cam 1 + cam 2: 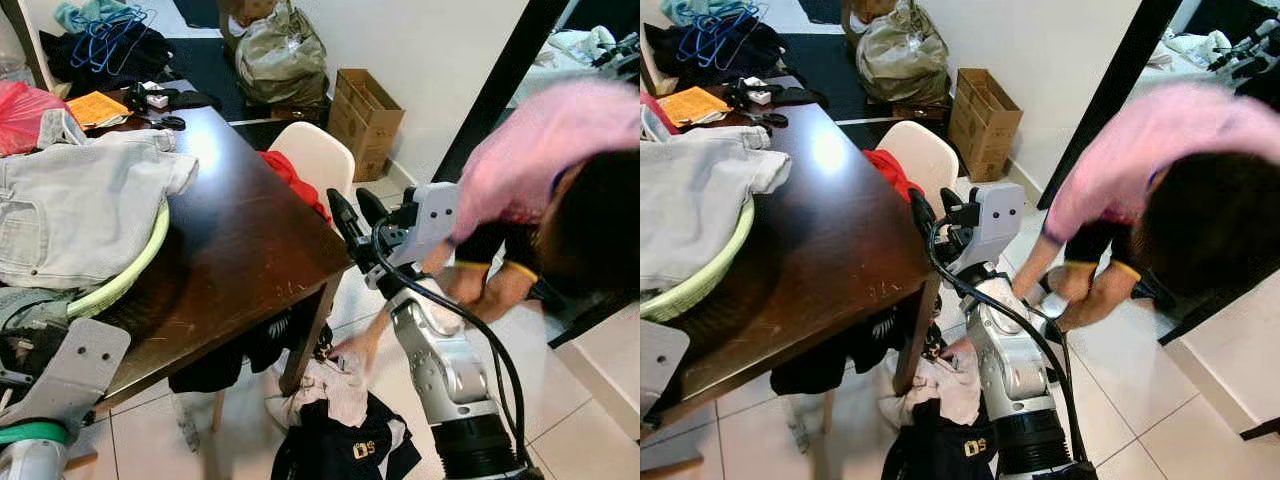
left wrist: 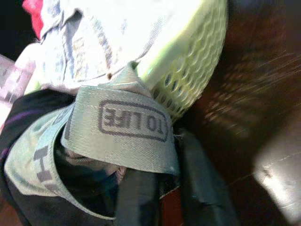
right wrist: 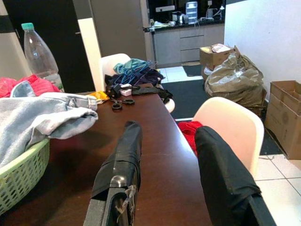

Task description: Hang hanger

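The right arm rises from the lower right of the head views to mid-frame, its right hand [image 1: 350, 208] lifted with the two black fingers [image 3: 121, 162] spread apart and nothing between them. The left arm shows at the lower left corner of the left eye view, wrist plate up. In its wrist view the left hand [image 2: 164, 188] shows two dark fingers, slightly parted.

One table [image 1: 240, 250], two chairs [image 3: 233, 127], one green basket [image 1: 120, 285], one bottle [image 3: 40, 54], two boxes [image 1: 365, 120], one person [image 1: 540, 170].
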Motion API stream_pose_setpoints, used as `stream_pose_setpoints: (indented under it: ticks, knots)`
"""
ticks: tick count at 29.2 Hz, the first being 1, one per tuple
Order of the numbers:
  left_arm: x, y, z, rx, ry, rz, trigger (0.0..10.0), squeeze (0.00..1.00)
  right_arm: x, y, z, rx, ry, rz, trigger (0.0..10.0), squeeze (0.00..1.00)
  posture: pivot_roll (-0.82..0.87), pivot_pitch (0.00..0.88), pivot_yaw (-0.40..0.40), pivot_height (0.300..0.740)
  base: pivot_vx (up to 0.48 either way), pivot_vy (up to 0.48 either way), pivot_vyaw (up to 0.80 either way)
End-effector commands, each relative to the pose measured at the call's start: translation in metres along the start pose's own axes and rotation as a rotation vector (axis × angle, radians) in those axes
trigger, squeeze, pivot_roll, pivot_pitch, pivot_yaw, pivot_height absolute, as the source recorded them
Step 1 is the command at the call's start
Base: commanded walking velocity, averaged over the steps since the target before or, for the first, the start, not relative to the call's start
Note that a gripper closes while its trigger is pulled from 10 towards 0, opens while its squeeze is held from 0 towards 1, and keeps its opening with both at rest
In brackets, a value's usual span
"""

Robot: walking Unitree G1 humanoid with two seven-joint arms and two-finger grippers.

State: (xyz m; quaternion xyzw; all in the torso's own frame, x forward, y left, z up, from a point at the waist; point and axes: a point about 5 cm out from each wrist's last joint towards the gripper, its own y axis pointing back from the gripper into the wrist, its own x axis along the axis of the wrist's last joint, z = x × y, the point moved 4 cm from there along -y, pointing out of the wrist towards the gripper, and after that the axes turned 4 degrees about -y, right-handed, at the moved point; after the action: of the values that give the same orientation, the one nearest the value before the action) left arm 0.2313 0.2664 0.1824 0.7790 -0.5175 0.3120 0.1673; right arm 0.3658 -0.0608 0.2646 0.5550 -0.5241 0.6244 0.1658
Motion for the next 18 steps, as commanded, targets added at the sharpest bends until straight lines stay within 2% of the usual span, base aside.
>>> stream_pose_setpoints:
  ticks: [1, 4, 8, 9, 10, 12, 13, 14, 15, 16, 18]
  knots:
    - [0.006, 0.007, 0.005, -0.026, -0.001, 0.037, 0.0, 0.00, 0.002, 0.004, 0.005, -0.014, 0.009, 0.012, 10.0, 0.00, 0.16, 0.172, -0.076, 0.740, 0.000, 0.000, 0.00]
    - [0.020, 0.022, 0.002, 0.058, -0.015, 0.084, 0.0, 0.00, 0.001, 0.005, 0.005, -0.015, 0.007, 0.013, 10.0, 0.00, 0.17, 0.175, -0.073, 0.740, 0.000, 0.000, 0.00]
    - [0.027, 0.028, -0.004, 0.137, -0.051, 0.113, 0.0, 0.00, 0.000, 0.005, 0.005, -0.014, 0.005, 0.011, 10.0, 0.00, 0.17, 0.176, -0.071, 0.740, 0.000, 0.000, 0.00]
    - [0.038, 0.034, -0.013, 0.215, -0.090, 0.177, 0.0, 0.00, 0.000, 0.005, 0.004, -0.012, 0.003, 0.012, 10.0, 0.00, 0.17, 0.176, -0.071, 0.740, 0.000, 0.000, 0.00]
    - [0.038, 0.034, -0.013, 0.215, -0.090, 0.177, 0.0, 0.00, 0.000, 0.005, 0.004, -0.012, 0.003, 0.012, 10.0, 0.00, 0.17, 0.176, -0.071, 0.740, 0.000, 0.000, 0.00]
    - [0.065, 0.048, -0.034, 0.361, -0.146, 0.322, 0.0, 0.00, 0.000, 0.003, 0.003, -0.008, 0.000, 0.012, 10.0, 0.00, 0.18, 0.179, -0.076, 0.740, 0.000, 0.000, 0.00]
    - [0.078, 0.052, -0.045, 0.424, -0.173, 0.393, 10.0, 0.00, -0.001, 0.003, 0.003, -0.005, -0.002, 0.012, 10.0, 0.00, 0.18, 0.178, -0.078, 0.740, 0.000, 0.000, 0.00]
    - [0.087, 0.053, -0.054, 0.470, -0.193, 0.440, 10.0, 0.00, -0.001, 0.002, 0.003, -0.003, -0.003, 0.011, 10.0, 0.00, 0.19, 0.177, -0.079, 0.740, 0.000, 0.000, 0.00]
    - [0.087, 0.053, -0.054, 0.470, -0.193, 0.440, 10.0, 0.00, -0.001, 0.002, 0.003, -0.003, -0.003, 0.011, 10.0, 0.00, 0.19, 0.177, -0.079, 0.740, 0.000, 0.000, 0.00]
    - [0.094, 0.052, -0.062, 0.512, -0.201, 0.469, 10.0, 0.00, -0.001, 0.002, 0.002, 0.000, -0.004, 0.010, 10.0, 0.00, 0.19, 0.176, -0.080, 0.740, 0.000, 0.000, 0.00]
    - [0.110, 0.042, -0.073, 0.595, -0.243, 0.526, 10.0, 0.00, -0.002, 0.001, 0.002, 0.005, -0.010, 0.008, 10.0, 0.00, 0.19, 0.170, -0.084, 0.740, 0.000, 0.000, 0.00]
